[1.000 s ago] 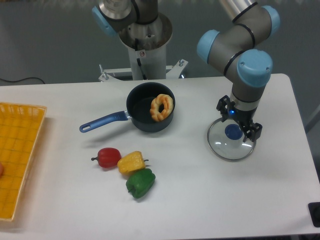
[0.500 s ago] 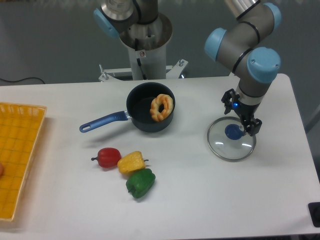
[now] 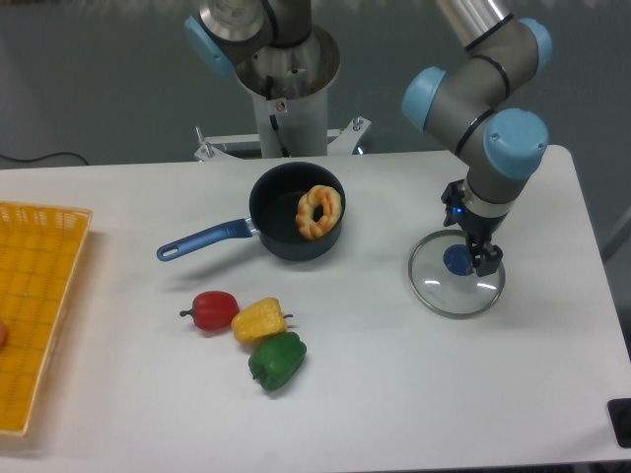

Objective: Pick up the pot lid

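Observation:
My gripper [image 3: 469, 239] hangs from the upper right over the far part of the pot lid, its two fingers apart. The round clear lid [image 3: 444, 294] lies flat at the right of the table, with a blue knob [image 3: 456, 261] at its middle. That knob shows just below and left of the fingers, which do not visibly hold it. The fingers hide part of the lid's far right side; whether a fingertip touches the glass, I cannot tell.
A black pan [image 3: 267, 209] with a blue handle [image 3: 209, 239] holds an orange-brown ring [image 3: 318, 212]. Red [image 3: 215, 310], yellow [image 3: 259, 321] and green [image 3: 278, 361] peppers lie nearer the front. An orange crate [image 3: 39, 325] stands at the left edge.
My gripper has shifted slightly and turned above the lid, and its fingertips appear closer together in the view. The lid and other objects have stayed in place.

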`<state>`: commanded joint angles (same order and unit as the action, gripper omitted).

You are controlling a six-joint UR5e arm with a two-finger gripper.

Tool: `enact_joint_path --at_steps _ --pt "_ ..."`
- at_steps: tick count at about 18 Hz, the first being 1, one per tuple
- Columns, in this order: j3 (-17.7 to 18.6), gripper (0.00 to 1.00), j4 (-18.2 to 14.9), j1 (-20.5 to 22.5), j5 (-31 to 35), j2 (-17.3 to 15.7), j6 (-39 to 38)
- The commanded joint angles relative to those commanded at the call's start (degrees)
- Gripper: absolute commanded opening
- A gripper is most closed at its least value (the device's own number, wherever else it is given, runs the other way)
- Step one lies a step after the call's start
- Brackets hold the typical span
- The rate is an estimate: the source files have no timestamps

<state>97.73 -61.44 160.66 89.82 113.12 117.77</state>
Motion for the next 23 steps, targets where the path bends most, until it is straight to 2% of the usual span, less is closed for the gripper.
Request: enact_joint_path --at_steps 4,8,17,23 --pt "0.35 1.0 0.52 -0.09 0.09 0.35 0.09" --pt "2.02 1.0 5.27 0.0 0.09 1.23 0.0" --pt "1.93 1.0 6.15 0.17 0.26 2.11 -0.09" --pt "2.2 1.0 7.99 0.26 0.26 2.99 -0.62"
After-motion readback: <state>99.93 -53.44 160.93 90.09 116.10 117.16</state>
